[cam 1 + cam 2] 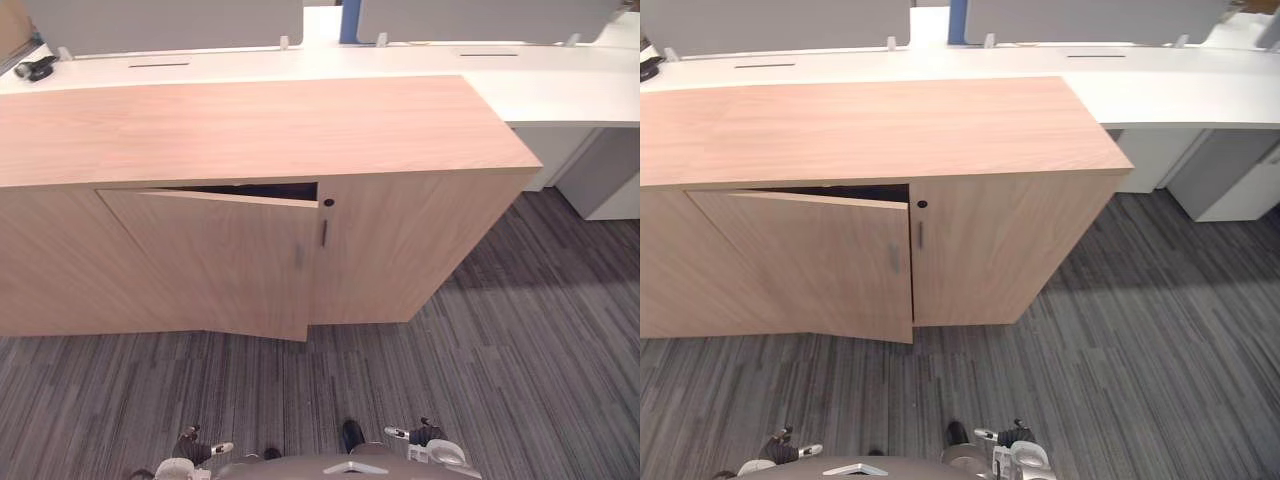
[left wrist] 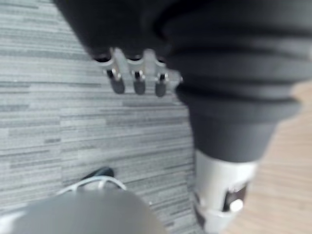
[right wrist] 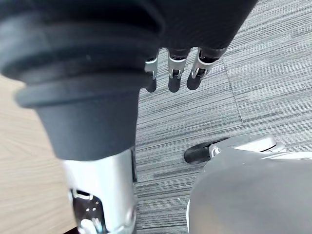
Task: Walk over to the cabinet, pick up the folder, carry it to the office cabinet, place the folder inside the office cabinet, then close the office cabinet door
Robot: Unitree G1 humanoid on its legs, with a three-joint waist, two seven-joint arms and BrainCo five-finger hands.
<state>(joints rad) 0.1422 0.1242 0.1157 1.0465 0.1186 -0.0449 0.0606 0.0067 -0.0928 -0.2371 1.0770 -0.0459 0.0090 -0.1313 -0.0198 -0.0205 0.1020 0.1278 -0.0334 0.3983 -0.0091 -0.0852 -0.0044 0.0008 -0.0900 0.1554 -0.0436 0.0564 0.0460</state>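
Left hand [image 2: 139, 83], right hand [image 3: 174, 75] slack; door [image 1: 220, 262] ajar

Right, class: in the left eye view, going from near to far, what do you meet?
grey carpet → ajar cabinet door → wooden cabinet top → white desk → grey partition panel

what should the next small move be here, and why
Probably raise the left hand flat to the cabinet door near its free edge and push it shut. The door stands ajar, hinged on its left side, with a dark gap at its top; both that hand and the right hand hang low, open and empty.
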